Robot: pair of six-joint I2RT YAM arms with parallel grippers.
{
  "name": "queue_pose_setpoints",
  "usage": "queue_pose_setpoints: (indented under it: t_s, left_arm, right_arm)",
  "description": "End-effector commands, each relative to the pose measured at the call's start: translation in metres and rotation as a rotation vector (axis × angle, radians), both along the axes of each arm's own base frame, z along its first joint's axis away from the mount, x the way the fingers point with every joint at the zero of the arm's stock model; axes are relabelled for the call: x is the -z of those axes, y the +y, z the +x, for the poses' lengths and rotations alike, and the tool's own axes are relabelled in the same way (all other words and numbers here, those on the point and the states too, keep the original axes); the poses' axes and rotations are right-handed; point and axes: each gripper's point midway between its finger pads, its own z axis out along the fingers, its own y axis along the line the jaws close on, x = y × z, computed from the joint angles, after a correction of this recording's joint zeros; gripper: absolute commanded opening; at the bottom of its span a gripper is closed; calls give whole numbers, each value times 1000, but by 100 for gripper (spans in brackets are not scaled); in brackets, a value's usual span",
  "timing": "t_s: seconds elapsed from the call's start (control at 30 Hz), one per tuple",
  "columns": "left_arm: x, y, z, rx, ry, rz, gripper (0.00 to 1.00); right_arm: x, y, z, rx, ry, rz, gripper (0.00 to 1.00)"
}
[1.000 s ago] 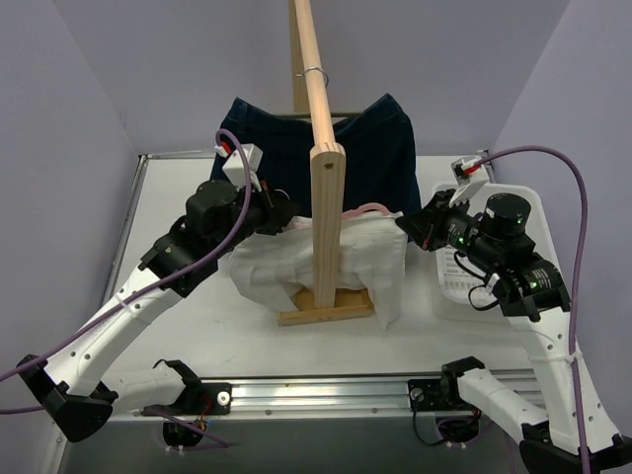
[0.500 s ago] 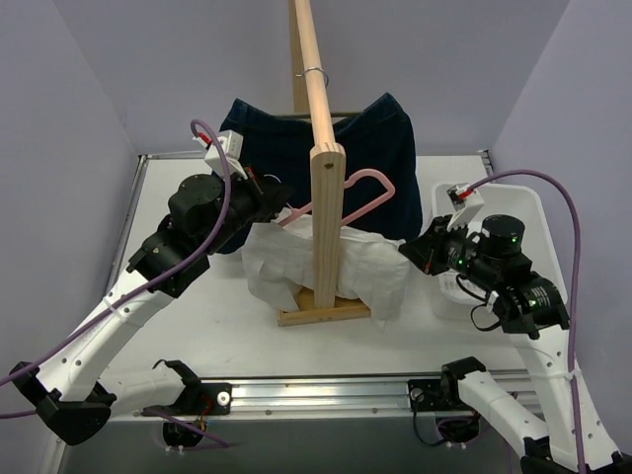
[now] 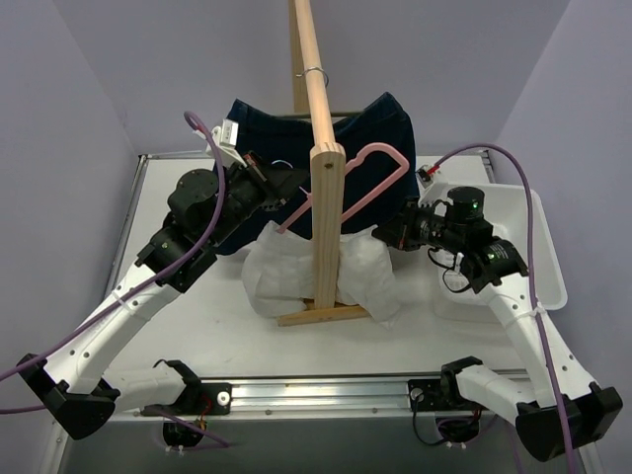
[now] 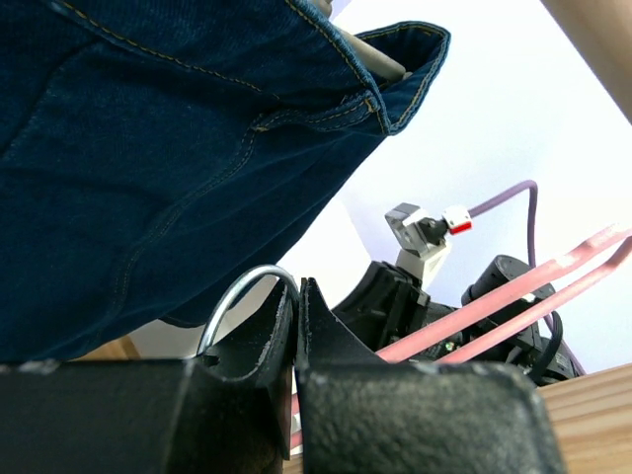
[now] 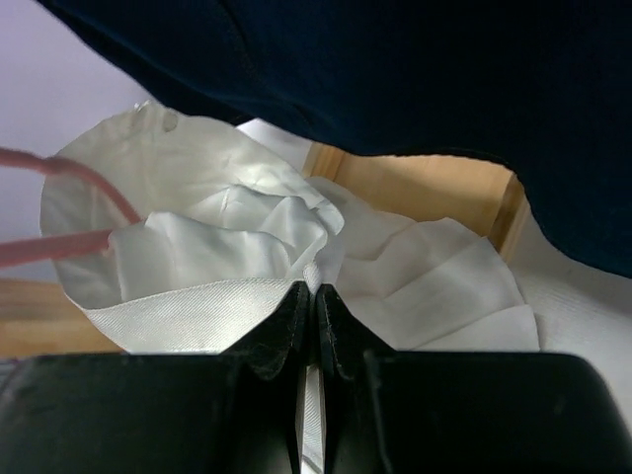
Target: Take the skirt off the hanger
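Slanting up-right above frame centre, the pink plastic hanger point(image 3: 367, 185) is clamped by its metal hook point(image 4: 247, 272) in the left gripper point(image 4: 296, 294); the white fabric skirt point(image 3: 367, 279), heaped below, is pinched at its frame-right edge by the right gripper point(image 5: 316, 293)

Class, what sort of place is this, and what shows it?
Probably a robot lab test cell: plain walls box in a white table, left arm and right arm mounted at its near edge, a wooden clothes rack on it.
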Motion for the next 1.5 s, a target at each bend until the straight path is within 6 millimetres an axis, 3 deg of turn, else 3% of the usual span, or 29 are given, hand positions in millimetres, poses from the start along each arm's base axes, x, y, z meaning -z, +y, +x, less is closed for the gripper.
queue_pose_setpoints:
  t_s: [0.0,0.03,0.07,0.13,0.27,0.3,0.37,0.4,0.5,0.57,0.77,0.9,1.07,1.17,1.2,1.27,1.3,1.33,1.4,1.43,1.47]
  left_arm:
    - [-56,24,-15,-41,-122,-85,2]
    - [-56,35,-11,-100,-142,-48,2]
    - [-50,42,-11,-128,-132,-11,2]
    - [-55,62,-17,-183,-177,43,2]
    - [-54,100,-25,-304,-205,129,2]
    - [-59,108,-31,-319,-222,130,2]
    - [-59,117,-35,-341,-238,156,2]
    - [-62,123,-39,-351,-252,157,2]
    - [-58,136,-44,-385,-248,179,2]
    - [-62,142,-49,-398,-276,161,2]
    - [-83,133,-55,-358,-330,20,2]
    - [-60,107,-31,-320,-259,72,2]
    - [-35,93,-12,-313,-210,158,2]
    - [-25,91,-8,-315,-202,202,2]
    - [-21,91,-7,-315,-198,214,2]
    - [-10,88,-5,-308,-180,242,2]
    - [-5,87,-4,-301,-172,251,2]
    - [-1,86,-4,-296,-168,257,2]
    - [9,82,-2,-282,-155,273,2]
    - [12,81,-2,-278,-152,279,2]
    - [17,78,1,-271,-144,294,2]
  right_arm:
    - [-33,-4,22,63,-110,-7,0]
    - [-25,-13,30,122,-87,-53,0]
    - [-36,-17,35,149,-110,-70,0]
    - [-37,-31,48,222,-115,-137,0]
    - [-60,-76,64,440,-162,-238,0]
    - [-74,-89,68,483,-188,-238,0]
    - [-85,-105,69,521,-212,-245,0]
    - [-99,-122,71,568,-238,-240,0]
    - [-132,-141,68,615,-318,-254,0]
    - [-136,-149,71,627,-314,-289,0]
    - [-120,-137,78,562,-283,-275,0]
    - [-107,-133,78,551,-261,-251,0]
    - [-117,-142,73,590,-281,-277,0]
    - [-147,-149,64,628,-343,-279,0]
    - [-170,-155,62,666,-388,-273,0]
    - [-194,-165,57,721,-434,-278,0]
    - [-208,-180,54,805,-460,-293,0]
    - [-234,-188,47,857,-522,-280,0]
    - [-256,-205,43,940,-573,-318,0]
    - [-281,-221,28,1040,-618,-318,0]
    - [-291,-229,23,1082,-633,-326,0]
